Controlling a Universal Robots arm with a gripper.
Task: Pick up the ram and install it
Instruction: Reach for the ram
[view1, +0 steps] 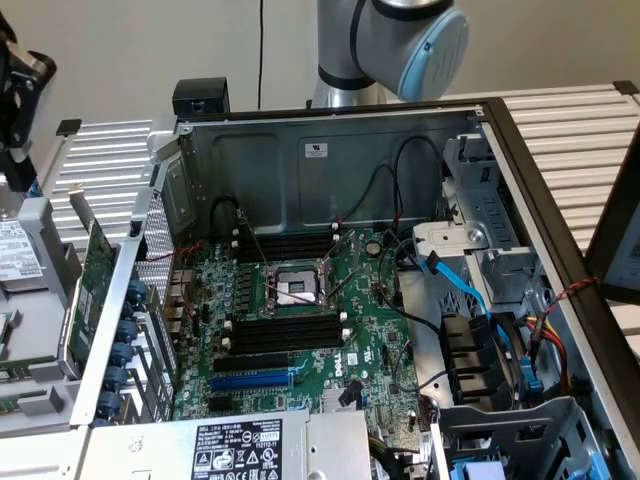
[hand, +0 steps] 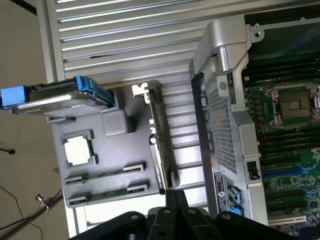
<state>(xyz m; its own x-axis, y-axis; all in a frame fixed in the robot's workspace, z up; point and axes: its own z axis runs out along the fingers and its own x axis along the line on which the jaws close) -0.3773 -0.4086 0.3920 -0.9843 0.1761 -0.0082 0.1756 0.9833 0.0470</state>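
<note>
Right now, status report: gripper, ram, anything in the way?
Black gripper shut, empty. Thin green ram stick lies in grey plastic tray, twin stick alongside. Upright green expansion card stands beside them.

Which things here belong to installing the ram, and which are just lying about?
Belong to the job:
- ram sticks in the grey tray
- black memory slots
- gripper, shut, holding nothing

Just lying about:
- hard drive
- loose processor
- expansion card
- blue cable
</note>
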